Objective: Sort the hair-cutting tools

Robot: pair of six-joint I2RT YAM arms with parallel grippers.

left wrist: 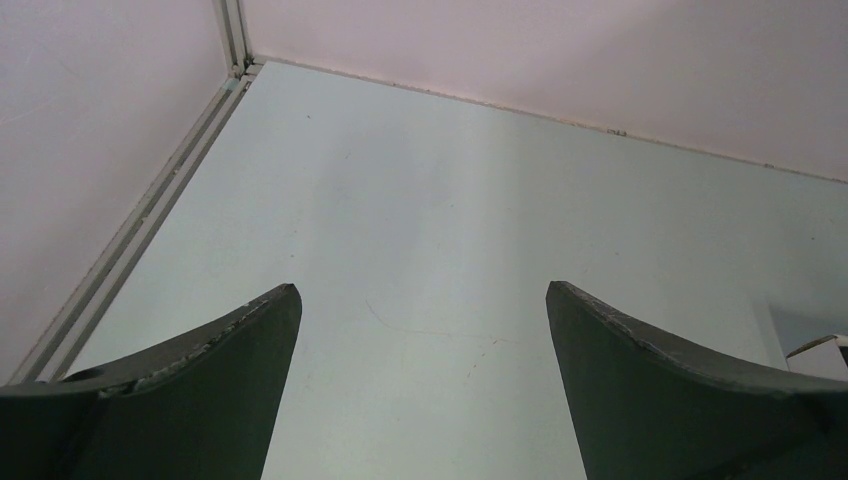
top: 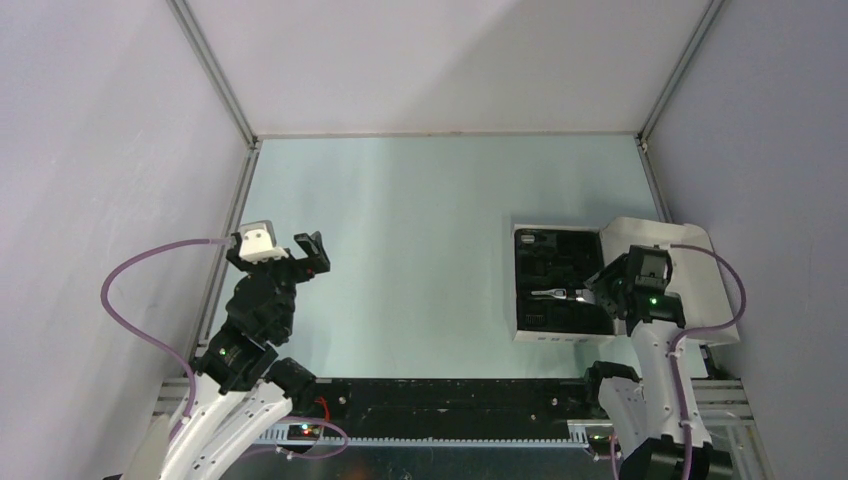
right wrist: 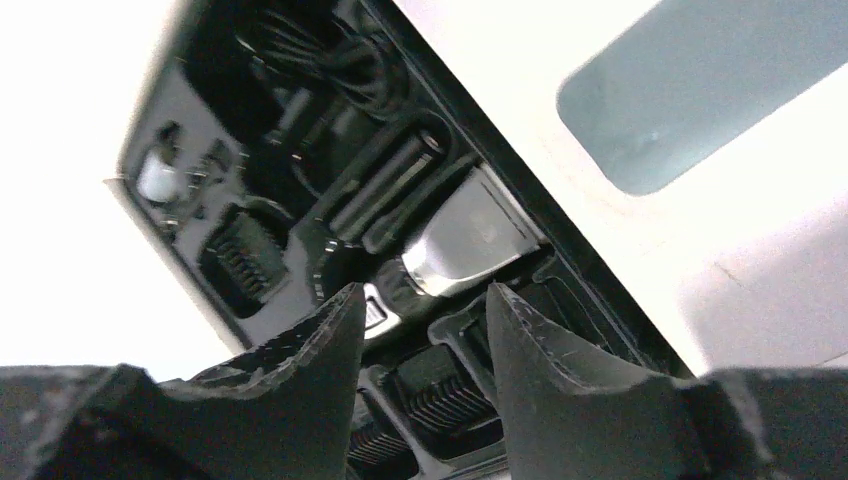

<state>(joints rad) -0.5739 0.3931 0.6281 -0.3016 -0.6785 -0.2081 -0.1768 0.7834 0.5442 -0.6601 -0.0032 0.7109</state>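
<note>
The clipper [right wrist: 470, 240] lies in the box [top: 545, 335] insert; right hand [right wrist: 422, 295] half-spread above it, left hand [left wrist: 422, 290] released wide. Stiff, slick, likely weighty: best taken across the black body.

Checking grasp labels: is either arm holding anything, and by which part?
Left fingers: nothing, spread wide above the table. Right fingers hover empty above the clipper in the box.
</note>
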